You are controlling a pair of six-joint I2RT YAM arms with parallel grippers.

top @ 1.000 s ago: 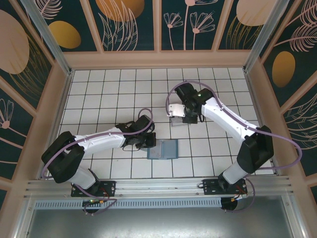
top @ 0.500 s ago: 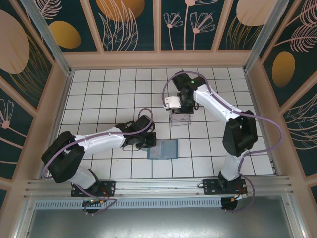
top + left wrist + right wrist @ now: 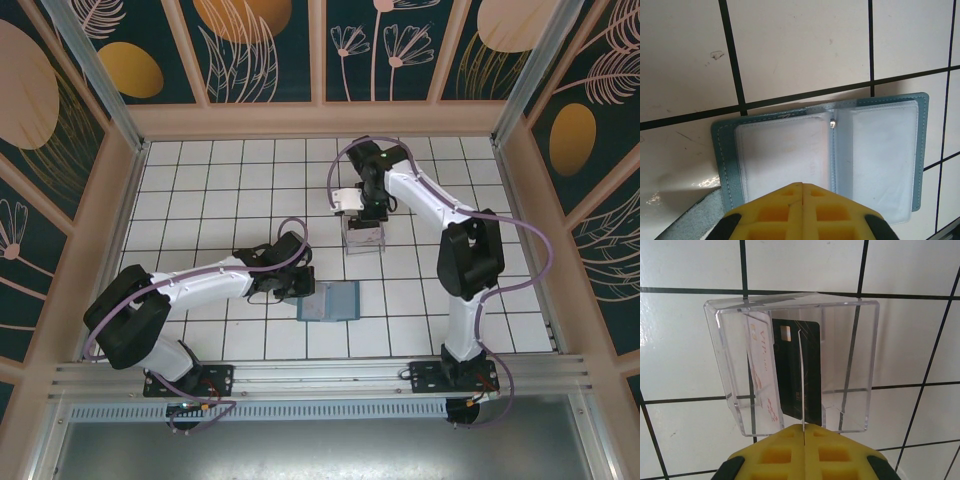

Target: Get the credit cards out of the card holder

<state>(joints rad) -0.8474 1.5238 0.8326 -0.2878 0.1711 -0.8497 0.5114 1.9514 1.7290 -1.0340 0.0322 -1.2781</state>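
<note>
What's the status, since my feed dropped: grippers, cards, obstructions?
Left gripper shut at card holder edge, sleeves look empty. Right gripper shut above clear tray; dark card, pale card lying inside. Nothing blocking.

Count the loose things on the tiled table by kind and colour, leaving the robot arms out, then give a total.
pale credit card: 1, in the tray
dark credit card: 1, in the tray
teal card holder: 1, lying open
clear tray: 1
card seen edge-on: 1, in the right gripper
total: 5
</note>
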